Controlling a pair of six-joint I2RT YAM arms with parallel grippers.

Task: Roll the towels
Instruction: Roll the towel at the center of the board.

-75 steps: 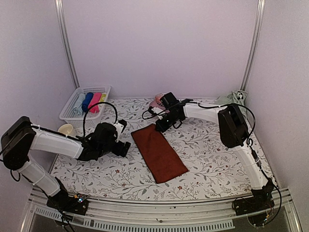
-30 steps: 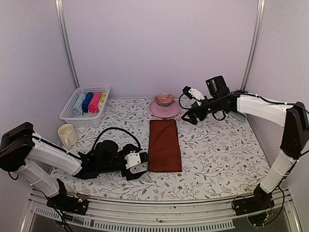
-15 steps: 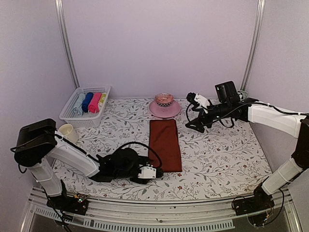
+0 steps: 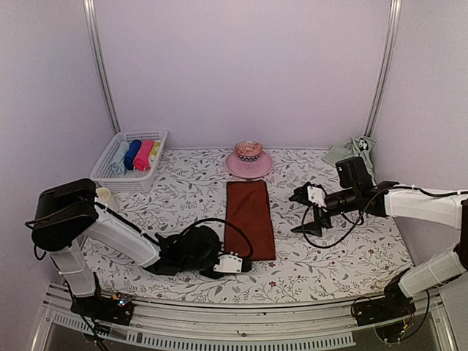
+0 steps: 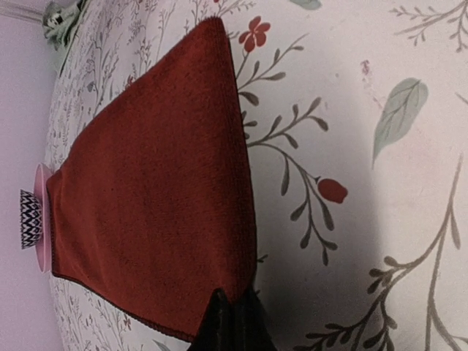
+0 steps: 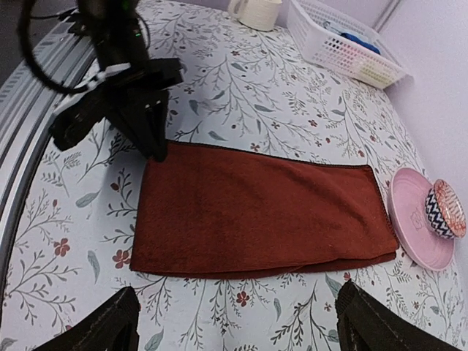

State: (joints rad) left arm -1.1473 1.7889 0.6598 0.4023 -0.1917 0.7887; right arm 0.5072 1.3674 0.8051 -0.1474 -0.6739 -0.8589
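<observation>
At the tips of the left gripper (image 5: 229, 322): drawn together into one narrow dark wedge, touching the hem of the dark red towel (image 4: 250, 218) at its near left corner. Cannot tell whether any cloth is pinched between them; no lift or fold showing in the hem. Over at the right gripper (image 4: 301, 214): spread wide, holding nothing, well above the floral table cover (image 4: 336, 256), off the towel's right long side and apart from it.

Outward from there: lying flat as a narrow strip, long axis running from the near edge straight away toward the pink plate (image 4: 248, 165) at the far end. Nearer by far on the left side, so likely to start at that near short edge and roll away from the bases along the long axis. Probably needs the right one brought to the other near corner to keep the roll square.

Farther off, bunched in the far right corner: the sage green towel (image 4: 354, 151), well apart from both. Neither rolled yet.
</observation>
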